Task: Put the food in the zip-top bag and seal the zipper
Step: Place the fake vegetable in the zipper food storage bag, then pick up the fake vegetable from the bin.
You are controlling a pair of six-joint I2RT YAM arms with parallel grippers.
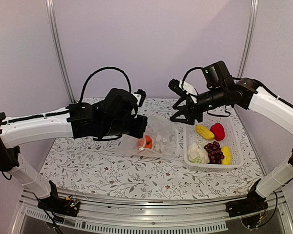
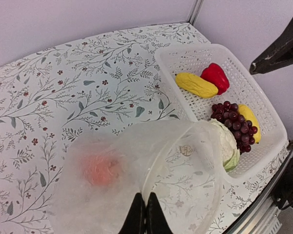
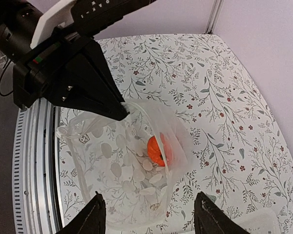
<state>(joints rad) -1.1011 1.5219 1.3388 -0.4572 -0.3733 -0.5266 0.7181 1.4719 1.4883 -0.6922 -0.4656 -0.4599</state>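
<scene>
The clear zip-top bag (image 1: 158, 136) lies on the floral table with its mouth held open. My left gripper (image 2: 145, 207) is shut on the bag's mouth edge and lifts it. The orange pumpkin (image 3: 157, 150) sits inside the bag (image 3: 132, 165), and shows blurred through the plastic in the left wrist view (image 2: 101, 169). My right gripper (image 3: 149, 207) is open and empty, hovering above the bag's mouth; in the top view it (image 1: 183, 113) is between the bag and the basket. The zipper strip is barely visible.
A white slotted basket (image 1: 234, 141) at the right holds a yellow piece (image 1: 204, 131), red pepper (image 1: 217, 130), purple grapes (image 1: 214, 151), white cauliflower (image 1: 197, 153) and another yellow piece (image 1: 226, 154). The table's near edge has a metal rail (image 1: 151, 219).
</scene>
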